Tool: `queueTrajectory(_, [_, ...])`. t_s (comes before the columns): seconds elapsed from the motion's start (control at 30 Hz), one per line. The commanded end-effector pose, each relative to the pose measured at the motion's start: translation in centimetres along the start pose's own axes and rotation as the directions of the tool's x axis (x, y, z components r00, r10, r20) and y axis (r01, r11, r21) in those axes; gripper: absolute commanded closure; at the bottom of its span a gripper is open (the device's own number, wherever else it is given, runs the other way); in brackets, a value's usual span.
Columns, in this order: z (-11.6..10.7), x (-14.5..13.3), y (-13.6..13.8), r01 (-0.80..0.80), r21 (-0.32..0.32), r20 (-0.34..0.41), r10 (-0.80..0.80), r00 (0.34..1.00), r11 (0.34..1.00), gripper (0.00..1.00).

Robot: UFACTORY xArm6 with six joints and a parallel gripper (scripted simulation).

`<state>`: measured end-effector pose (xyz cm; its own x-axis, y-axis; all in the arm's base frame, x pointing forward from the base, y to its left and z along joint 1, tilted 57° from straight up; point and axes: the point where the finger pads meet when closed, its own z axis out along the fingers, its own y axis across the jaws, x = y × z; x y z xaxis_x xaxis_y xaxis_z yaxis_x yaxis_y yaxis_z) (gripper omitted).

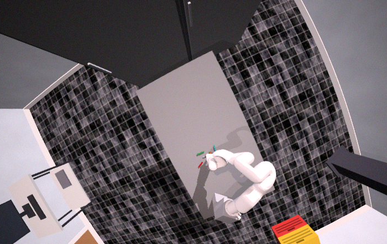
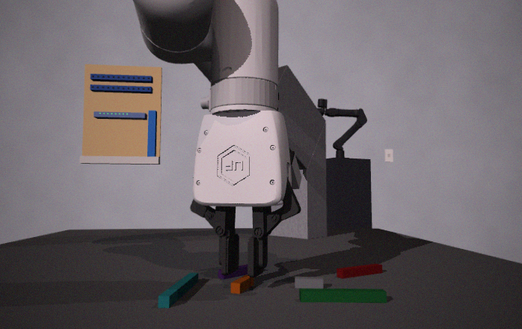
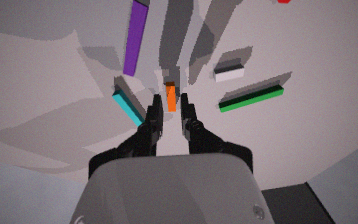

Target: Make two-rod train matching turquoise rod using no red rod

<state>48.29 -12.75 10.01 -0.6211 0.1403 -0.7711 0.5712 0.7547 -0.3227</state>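
While no train is built yet, the black two-finger gripper [image 2: 242, 266] hangs low, jaws narrowly apart and holding nothing. The short orange rod [image 3: 171, 98] lies just past its fingertips, the long purple rod [image 3: 135, 39] further ahead-left, unjoined. Everything's left to do.
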Motion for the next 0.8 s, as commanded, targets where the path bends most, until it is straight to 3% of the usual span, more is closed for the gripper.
queueTrajectory(0.0, [0.0,0.0,0.0,0.0,-0.001,0.001,0.0,1.0,1.0,0.76])
queueTrajectory(0.77, [1.3,0.0,0.1,0.0,-0.001,0.001,0.0,1.0,1.0,0.76])
